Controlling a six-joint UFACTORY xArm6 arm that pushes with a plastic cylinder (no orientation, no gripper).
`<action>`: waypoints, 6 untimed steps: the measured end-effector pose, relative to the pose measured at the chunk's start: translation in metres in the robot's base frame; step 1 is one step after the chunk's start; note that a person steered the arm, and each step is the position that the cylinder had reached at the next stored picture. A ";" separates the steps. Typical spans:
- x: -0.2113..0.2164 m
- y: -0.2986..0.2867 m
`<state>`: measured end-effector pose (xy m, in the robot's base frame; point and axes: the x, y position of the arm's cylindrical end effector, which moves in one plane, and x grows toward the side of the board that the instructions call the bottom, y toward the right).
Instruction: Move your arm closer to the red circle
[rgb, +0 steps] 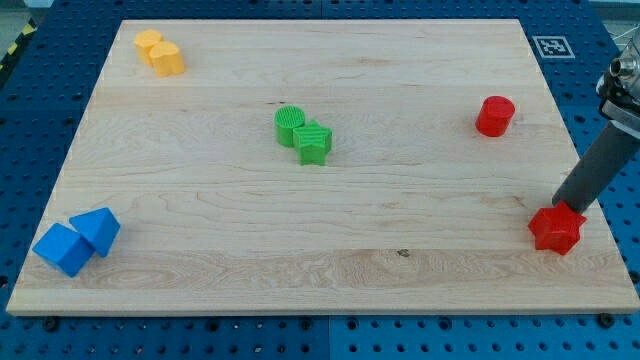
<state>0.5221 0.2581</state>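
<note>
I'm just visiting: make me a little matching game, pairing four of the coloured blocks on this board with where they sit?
Blocks:
1. yellow pair
2. green pair
3. blue pair
4. red circle

Places:
A. view's bottom left corner
B. view's right, above my tip
C. view's top left corner
D. near the board's middle

Pairs: 1-C, 2-D, 3-A, 4-B

Pale, smooth-grained wooden board (330, 215) on a blue perforated metal table (45, 60); matt plastic-looking red circle (494, 116).
</note>
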 end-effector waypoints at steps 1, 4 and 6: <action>0.016 0.000; -0.086 0.000; -0.103 -0.036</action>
